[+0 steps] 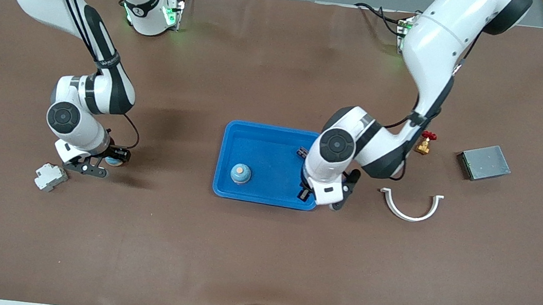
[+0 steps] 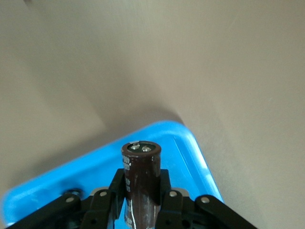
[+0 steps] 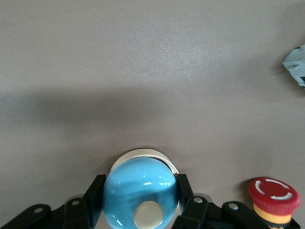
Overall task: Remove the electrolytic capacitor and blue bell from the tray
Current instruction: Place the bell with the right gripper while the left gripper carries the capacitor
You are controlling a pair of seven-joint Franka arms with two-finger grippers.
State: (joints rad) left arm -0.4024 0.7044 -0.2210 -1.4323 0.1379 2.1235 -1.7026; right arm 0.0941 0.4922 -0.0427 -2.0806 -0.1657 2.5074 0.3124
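A: How is the left pincer (image 2: 141, 210) set?

B: It is clamped on a dark brown capacitor (image 2: 140, 183), which is held upright between the fingers (image 2: 167, 202); the pincer (image 1: 304, 190) is seen over the blue tray (image 1: 266, 196), at the edge toward the left arm's end of the surface (image 1: 259, 254)

A: And the right pincer (image 3: 138, 210)?

B: It is closed around a blue bell (image 3: 139, 191), gripped at both sides just above the bare surface, toward the right arm's end; a red button (image 3: 271, 193) is seen just beside it, and a grey part (image 1: 50, 176) lies near it, nearer to the front camera

A: Is anything held by the tray?

B: A second blue bell (image 1: 240, 173) is seen inside it; a white curved piece (image 1: 388, 195), a brass valve (image 1: 425, 143) and a grey box (image 1: 485, 162) lie toward the left arm's end
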